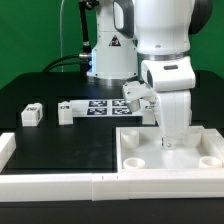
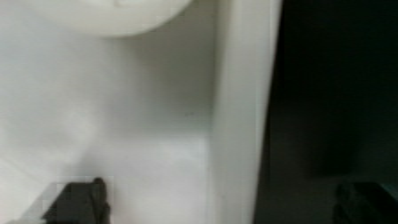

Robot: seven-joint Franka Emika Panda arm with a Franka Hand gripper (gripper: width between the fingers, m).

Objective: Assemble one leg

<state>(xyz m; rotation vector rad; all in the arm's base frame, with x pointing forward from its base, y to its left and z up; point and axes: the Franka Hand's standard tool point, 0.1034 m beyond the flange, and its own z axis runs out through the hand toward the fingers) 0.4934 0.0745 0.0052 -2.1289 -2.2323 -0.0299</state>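
Observation:
Two legs, small white blocks with black-and-white tags, lie on the black table at the exterior view's left: one leg (image 1: 30, 114) and a second leg (image 1: 65, 111). A third similar block (image 1: 134, 93) sits behind the arm. My gripper (image 1: 167, 141) points down over the large white tray-like part (image 1: 205, 160) at the front right. In the wrist view my gripper (image 2: 219, 205) is open, its dark fingertips (image 2: 75, 200) wide apart on either side of the tray's raised rim (image 2: 244, 110). It holds nothing. A round recess (image 2: 134, 12) shows in the tray.
The marker board (image 1: 105, 107) lies in the middle of the table behind the tray. A white raised border (image 1: 55, 181) runs along the table's front edge, with a white piece (image 1: 5, 148) at the left edge. The arm's base (image 1: 108, 50) stands at the back.

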